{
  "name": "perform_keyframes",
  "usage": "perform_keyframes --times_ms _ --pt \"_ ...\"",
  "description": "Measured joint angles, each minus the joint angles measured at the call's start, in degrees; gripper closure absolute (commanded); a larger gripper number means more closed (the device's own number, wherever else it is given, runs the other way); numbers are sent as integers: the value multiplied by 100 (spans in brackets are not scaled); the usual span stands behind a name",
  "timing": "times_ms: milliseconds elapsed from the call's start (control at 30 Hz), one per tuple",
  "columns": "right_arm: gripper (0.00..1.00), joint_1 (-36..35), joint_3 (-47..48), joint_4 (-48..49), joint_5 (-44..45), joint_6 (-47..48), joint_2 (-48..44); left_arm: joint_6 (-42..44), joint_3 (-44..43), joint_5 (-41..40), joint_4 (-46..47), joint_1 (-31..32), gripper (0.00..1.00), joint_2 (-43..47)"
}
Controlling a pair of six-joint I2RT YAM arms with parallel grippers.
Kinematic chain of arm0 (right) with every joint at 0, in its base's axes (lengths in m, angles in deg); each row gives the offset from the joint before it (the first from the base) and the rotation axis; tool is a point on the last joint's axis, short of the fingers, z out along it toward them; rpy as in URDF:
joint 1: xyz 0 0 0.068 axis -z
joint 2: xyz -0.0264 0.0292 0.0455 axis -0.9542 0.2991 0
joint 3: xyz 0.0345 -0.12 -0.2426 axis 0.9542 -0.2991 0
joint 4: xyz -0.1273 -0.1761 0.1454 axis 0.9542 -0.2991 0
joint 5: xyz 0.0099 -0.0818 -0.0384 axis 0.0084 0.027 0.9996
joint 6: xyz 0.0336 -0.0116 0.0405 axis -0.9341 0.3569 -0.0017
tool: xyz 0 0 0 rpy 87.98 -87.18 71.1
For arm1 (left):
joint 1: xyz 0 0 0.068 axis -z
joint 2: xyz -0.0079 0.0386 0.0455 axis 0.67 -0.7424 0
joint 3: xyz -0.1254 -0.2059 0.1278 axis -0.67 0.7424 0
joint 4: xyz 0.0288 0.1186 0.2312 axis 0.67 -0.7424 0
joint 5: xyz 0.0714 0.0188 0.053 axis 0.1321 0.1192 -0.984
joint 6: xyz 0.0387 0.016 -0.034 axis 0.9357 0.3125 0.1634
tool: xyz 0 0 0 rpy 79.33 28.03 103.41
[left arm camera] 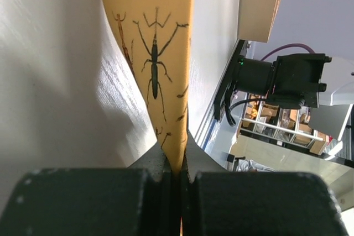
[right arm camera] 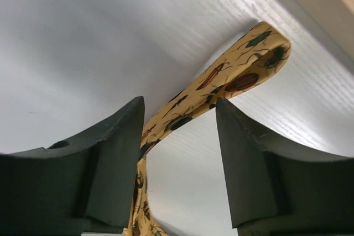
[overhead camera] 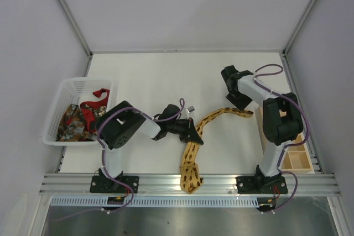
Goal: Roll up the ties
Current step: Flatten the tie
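Likely a robotics lab: a white table (overhead camera: 166, 75) boxed in by plain panels (overhead camera: 182, 4) on metal framing, left arm (overhead camera: 119, 128) and right arm (overhead camera: 279, 122) bolted to an aluminium rail (overhead camera: 155, 183); beyond it, perhaps cluttered shelving (left arm camera: 276, 134).

Yellow tie (overhead camera: 190, 164) — gold fabric printed with dark insects — lies unrolled on the table (overhead camera: 144, 81), one end over the near edge, the other curving right. Red tie (overhead camera: 100, 93) and dark patterned tie (overhead camera: 74, 121) lie bunched in the white basket (overhead camera: 66, 84), far left.
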Motion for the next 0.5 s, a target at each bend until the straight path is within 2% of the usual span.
perform_keyframes --times_ms 100,167,300,333,400,500 --pt "46 20 85 -79 39 96 94 -2 55 0 33 28 100 0" --pt "58 42 203 -92 72 179 267 -2 98 0 66 57 100 0" --pt "68 44 476 -85 160 350 737 -9 208 20 160 118 100 2" --pt "81 44 555 -85 188 398 846 -7 234 28 164 133 100 7" --pt "99 44 800 -140 238 638 1099 0 267 44 164 160 99 9" --pt "100 31 1427 -332 457 949 1534 37 273 48 107 208 99 15"
